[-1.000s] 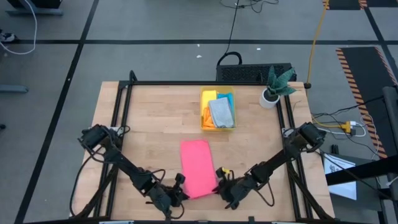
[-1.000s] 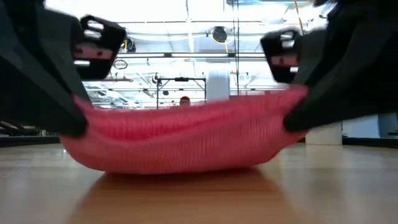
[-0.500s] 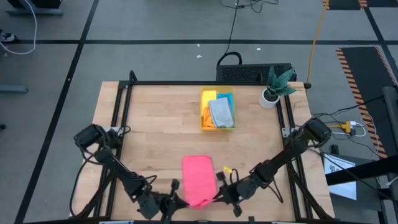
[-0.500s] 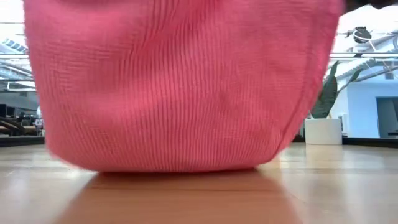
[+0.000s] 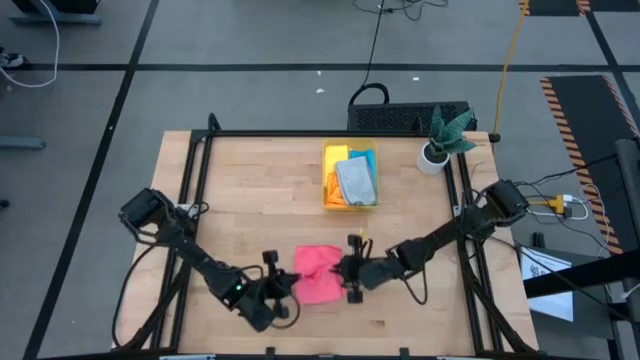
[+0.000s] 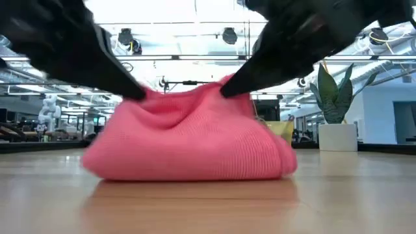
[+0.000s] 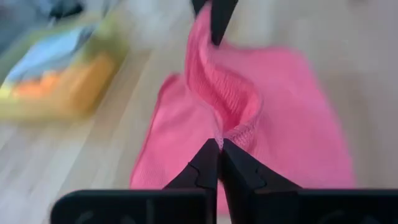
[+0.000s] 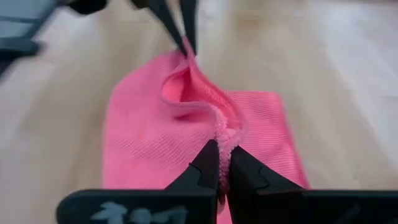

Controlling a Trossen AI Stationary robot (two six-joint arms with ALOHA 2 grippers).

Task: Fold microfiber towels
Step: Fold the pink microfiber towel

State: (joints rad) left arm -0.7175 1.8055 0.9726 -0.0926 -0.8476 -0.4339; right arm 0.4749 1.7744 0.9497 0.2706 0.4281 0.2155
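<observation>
- Pinching the near hem of the pink towel (image 5: pixel 318 273), the left gripper (image 5: pixel 287 287) has its two fingers closed on the cloth; the left wrist view shows the fingertips meeting on a raised ridge of fabric.
- The right gripper (image 5: pixel 345 272) does the same from the other side, its jaws clamped together on the hem, as the right wrist view shows clearly.
- Seen from above, the towel lies on the table (image 5: pixel 240 190) between the two grippers: the left one at about 8 o'clock from the cloth's middle, the right one at about 3 o'clock.
- Both arms are equally close, each touching the cloth, so neither has the shorter reach.
- The held hem runs from 9 to 3 o'clock between the grippers and stands up as a ridge, while the rest of the towel (image 6: pixel 188 146) rests doubled on the wood beneath it.
- My reading is that the next move turns on laying this ridge down toward 12 o'clock, level with the far hem, before letting go.
- The yellow bin (image 5: pixel 351 178) holding the other towels sits well apart at 12 o'clock, with the plant (image 5: pixel 445 140) at about 2 o'clock.
- Whether the far edges line up is hidden: the raised fold covers them, and the low view shows only the bunched near side.
</observation>
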